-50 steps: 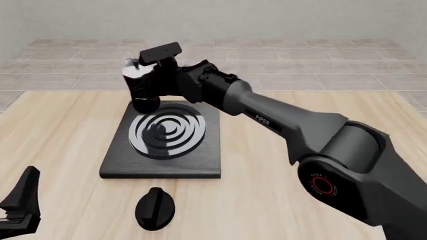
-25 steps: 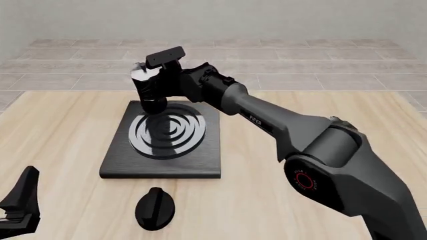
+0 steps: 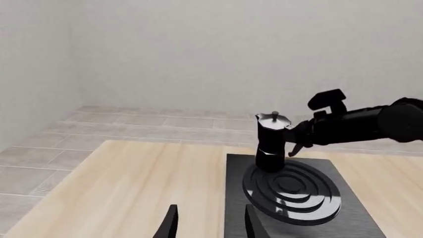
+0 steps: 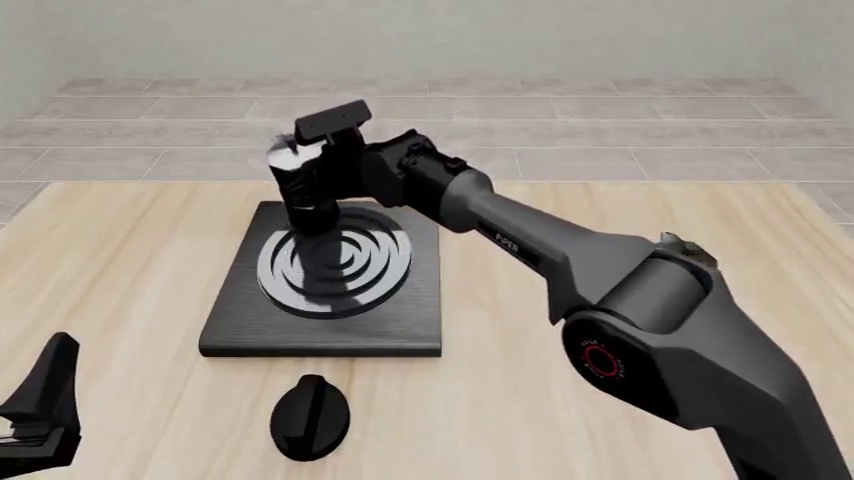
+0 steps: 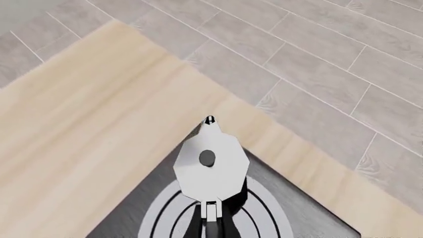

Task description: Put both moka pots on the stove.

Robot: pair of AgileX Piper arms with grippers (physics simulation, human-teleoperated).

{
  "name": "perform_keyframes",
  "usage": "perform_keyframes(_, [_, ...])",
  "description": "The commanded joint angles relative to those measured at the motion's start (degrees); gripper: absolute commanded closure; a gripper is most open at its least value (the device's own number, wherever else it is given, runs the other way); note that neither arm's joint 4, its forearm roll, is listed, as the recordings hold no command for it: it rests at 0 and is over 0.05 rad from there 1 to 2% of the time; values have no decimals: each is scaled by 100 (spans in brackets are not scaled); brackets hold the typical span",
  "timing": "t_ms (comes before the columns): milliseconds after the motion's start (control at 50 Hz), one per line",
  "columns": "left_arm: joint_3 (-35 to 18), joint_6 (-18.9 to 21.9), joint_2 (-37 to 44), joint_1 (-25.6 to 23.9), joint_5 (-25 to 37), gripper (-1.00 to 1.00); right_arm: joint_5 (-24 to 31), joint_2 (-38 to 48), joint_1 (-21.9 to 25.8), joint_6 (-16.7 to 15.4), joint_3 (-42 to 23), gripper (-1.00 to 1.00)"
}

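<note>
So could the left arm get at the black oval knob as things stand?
Probably yes: the left tool sits low at the near left, the knob lies on bare table beside it, and the right arm is off over the stove.

Right arm (image 4: 587, 270): matte dark-grey tubular links, charcoal finish, smooth moulded shells. White "PIPER" lettering on the forearm link. Bulky rounded elbow joint housing (image 4: 641, 300) with a red ring marking on its round end cap (image 4: 603, 360). Small black box-shaped camera module (image 4: 331, 118) mounted above the wrist. Left hand (image 4: 38, 415): black, angular fingers with pale grey detail at the base.
</note>
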Motion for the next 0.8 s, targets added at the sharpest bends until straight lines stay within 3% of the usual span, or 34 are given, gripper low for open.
perform_keyframes(20, [-21,3,1,-5,21,-100,0,-86,-19,57,-150,100])
perform_keyframes(800, [-15,-4,2,-13,21,-100,77,199,-79,230,-156,100])
